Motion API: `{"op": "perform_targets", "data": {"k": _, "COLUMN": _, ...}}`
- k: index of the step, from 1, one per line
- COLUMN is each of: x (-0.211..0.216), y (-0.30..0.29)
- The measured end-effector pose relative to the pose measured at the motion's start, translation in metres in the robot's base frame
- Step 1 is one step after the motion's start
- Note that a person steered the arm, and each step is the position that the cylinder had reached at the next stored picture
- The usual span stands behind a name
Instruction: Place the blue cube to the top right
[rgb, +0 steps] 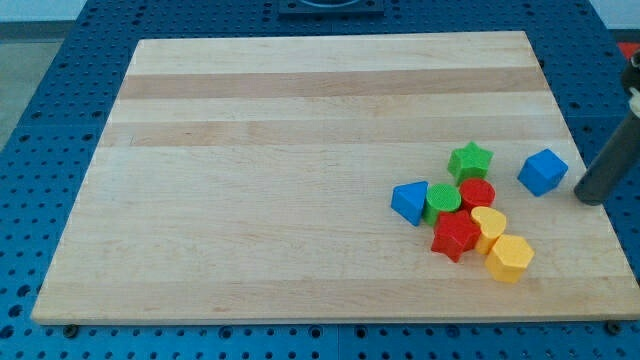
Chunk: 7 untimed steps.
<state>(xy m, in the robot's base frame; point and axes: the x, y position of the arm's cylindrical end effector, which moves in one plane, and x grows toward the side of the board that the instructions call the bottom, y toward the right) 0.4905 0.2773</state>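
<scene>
Spanning the view, the wooden board (300, 120) is seen with its top right unoccupied. The blue cube (543, 171) lies low at the right edge, unmoved toward the goal. My tip (592, 198), a plain rod without pincer, is set just right of it.

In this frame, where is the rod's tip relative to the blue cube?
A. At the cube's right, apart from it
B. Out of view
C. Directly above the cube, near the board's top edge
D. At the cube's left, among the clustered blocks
A: my tip sits to the view's right of the blue cube, with a strip of bare board between them.
</scene>
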Motion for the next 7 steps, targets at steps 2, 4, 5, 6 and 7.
{"op": "perform_targets", "data": {"k": 2, "x": -0.006, "y": -0.044}}
{"op": "perform_targets", "data": {"k": 4, "x": -0.028, "y": -0.037}}
{"op": "perform_targets", "data": {"k": 5, "x": -0.053, "y": -0.037}}
{"op": "perform_targets", "data": {"k": 6, "x": -0.057, "y": -0.05}}
{"op": "perform_targets", "data": {"k": 7, "x": -0.057, "y": -0.069}}
